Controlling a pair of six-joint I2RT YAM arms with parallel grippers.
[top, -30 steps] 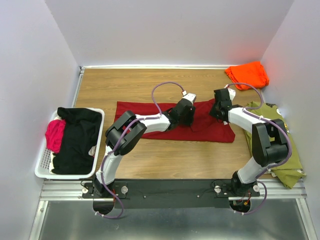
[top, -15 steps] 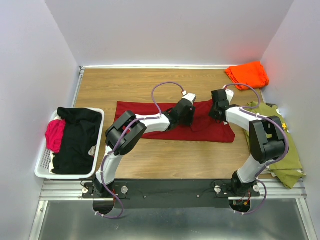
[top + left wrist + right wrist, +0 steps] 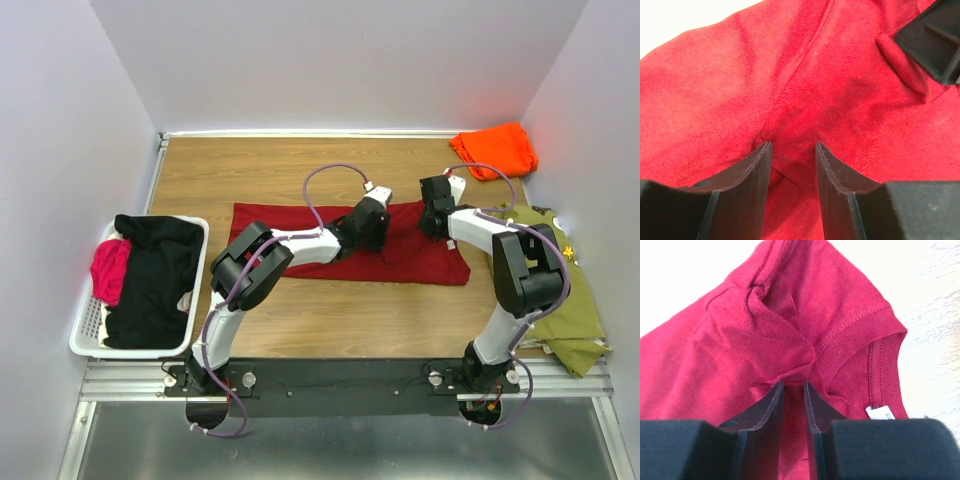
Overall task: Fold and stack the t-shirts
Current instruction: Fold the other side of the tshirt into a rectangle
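Observation:
The dark red t-shirt (image 3: 290, 222) lies spread lengthwise across the middle of the table. My left gripper (image 3: 378, 234) is on its right part, and in the left wrist view (image 3: 791, 146) the jaws are part open around a raised fold of the red cloth (image 3: 790, 75). My right gripper (image 3: 432, 212) is at the shirt's far right edge. In the right wrist view (image 3: 793, 385) it pinches the cloth near the collar, beside the white neck label (image 3: 880, 412). The bright orange t-shirt (image 3: 495, 148) lies bunched in the far right corner.
An olive green shirt (image 3: 565, 300) lies along the right edge of the table. A white basket (image 3: 84, 340) at the left holds black and pink clothes. White walls close in the table on three sides. Bare wood (image 3: 350, 310) shows in front of the red shirt.
My right gripper has shifted a little to the left and toward the far side, with the red cloth in it. My left arm has not moved.

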